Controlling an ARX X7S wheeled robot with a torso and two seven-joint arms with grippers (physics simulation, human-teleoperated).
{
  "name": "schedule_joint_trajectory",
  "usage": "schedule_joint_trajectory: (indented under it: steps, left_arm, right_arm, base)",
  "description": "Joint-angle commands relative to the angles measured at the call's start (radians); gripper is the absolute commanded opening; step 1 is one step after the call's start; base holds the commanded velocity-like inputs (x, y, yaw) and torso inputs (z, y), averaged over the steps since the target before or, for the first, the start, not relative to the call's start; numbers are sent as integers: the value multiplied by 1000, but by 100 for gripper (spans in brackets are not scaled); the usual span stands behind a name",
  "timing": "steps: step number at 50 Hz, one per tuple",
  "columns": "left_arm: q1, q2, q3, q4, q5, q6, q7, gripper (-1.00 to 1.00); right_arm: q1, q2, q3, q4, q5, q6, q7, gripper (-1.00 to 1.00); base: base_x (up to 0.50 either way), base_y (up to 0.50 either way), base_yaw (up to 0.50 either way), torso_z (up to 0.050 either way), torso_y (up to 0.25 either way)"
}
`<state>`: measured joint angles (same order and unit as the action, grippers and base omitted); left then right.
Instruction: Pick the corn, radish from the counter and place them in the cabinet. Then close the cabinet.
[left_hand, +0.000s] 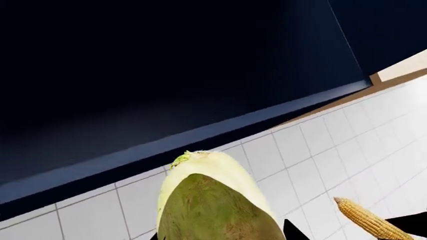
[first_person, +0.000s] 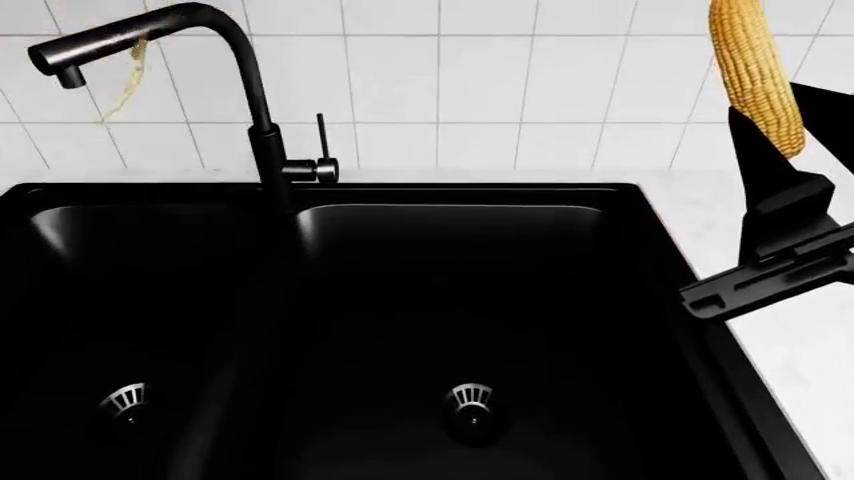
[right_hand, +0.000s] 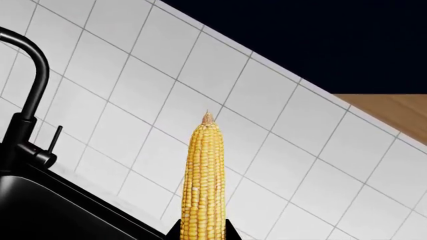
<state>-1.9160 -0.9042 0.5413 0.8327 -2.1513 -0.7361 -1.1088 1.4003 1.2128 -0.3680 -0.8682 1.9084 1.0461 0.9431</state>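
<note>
Yellow-orange kernels in neat rows mark the long tapered corn cob (right_hand: 205, 180), which we carry upright in our right gripper (first_person: 771, 175), its black fingers closed on the thick lower end while the pointed tip rises in front of the white tiled wall (right_hand: 153, 75). In the head view the cob stands high at the right, above the black double sink (first_person: 467, 300) and its black gooseneck faucet (first_person: 254, 110), with a strip of white marble-look counter (first_person: 814, 380) below it. Our left gripper (left_hand: 220, 235) is raised as well, closed on the plump cream-and-olive radish (left_hand: 213, 200), held just under the dark blue cabinet (left_hand: 167, 75); the gripper itself barely shows at the frame's edge.

We judge both vegetables stiff and fairly light. The cob's ridged kernels should give good purchase, though a hold so near one end leaves it free to swing. The radish looks smooth and rounded, likelier to slip, and is best gripped across its broad middle. Both arms reach upward, wrists tipped toward the cabinet, whose door we cannot make out as open or shut.
</note>
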Motion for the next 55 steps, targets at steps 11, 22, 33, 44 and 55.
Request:
schedule_joint_trajectory:
  steps: [11,22,33,44,55]
  left_arm:
    - [-319,159,45,-292,72,-112,24,-100]
    - [-389,284,89,-557,366,-175,243,-100]
    - [-438,465,72,-869,748,-254,507,-100]
    - [-388,468,39,-842,853,-190,485,-100]
    - [-399,522,129,-1100,1001,-155,658,-100]
  right_arm:
    - [-60,-1,20,-17,-65,-14,-24,-100]
    - [-115,-8,28,-23,-119,-30,-46,-100]
    - [-117,-22,18,-29,-126,-23,-42,-100]
    - [-134,-20,15,-12,-111,-38,-22,-100]
    - [-116,-34,10,-11,-111,-29,-19,-100]
  base:
    - [0,0,0,0,1]
    - [0,0,0,0,0]
    - [0,0,0,1,1]
    - [0,0,0,0,1]
    - [0,0,0,0,0]
